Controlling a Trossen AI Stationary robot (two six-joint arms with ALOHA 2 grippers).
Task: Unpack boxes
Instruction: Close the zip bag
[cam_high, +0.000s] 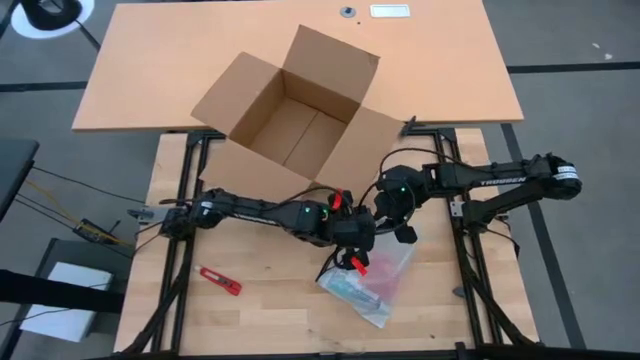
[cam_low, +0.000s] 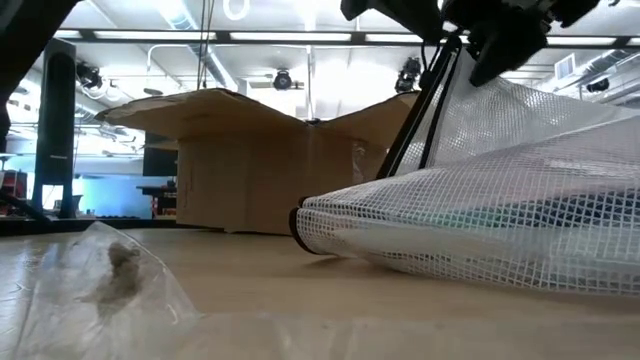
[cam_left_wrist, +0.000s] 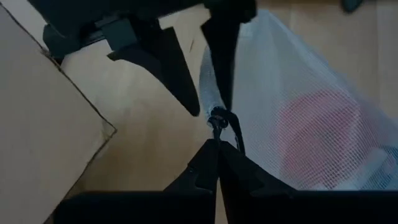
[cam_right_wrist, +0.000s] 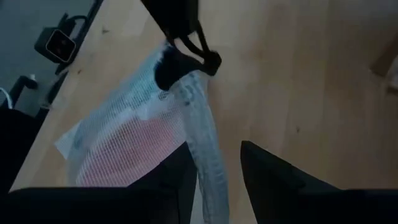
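**Both grippers at mesh bag, box open behind them**

Left gripper was pinched shut on the zip pull of a mesh bag, fingers pressed together w/ the loop caught between. Right gripper sat just beside it, fingers part open, straddling the bag's zip edge; contact w/ it couldn't be told.

Box lay beyond both grippers, farther up the table, straddling the seam between light wood top and the orange one. All four flaps were spread; its near flap came close to the left arm's forearm but the box was apart from either gripper.

High view alone showed inside the box: bare cardboard floor. It also showed a red cutter on the wood, well left of the bag. Low view showed the box only from outside, upright, flaps out, w/ the bag lifted at one end and crumpled clear plastic up front. Wrist views showed the bag's contents best: smth red/pink through the mesh, plus a teal item in low view; neither could be identified.
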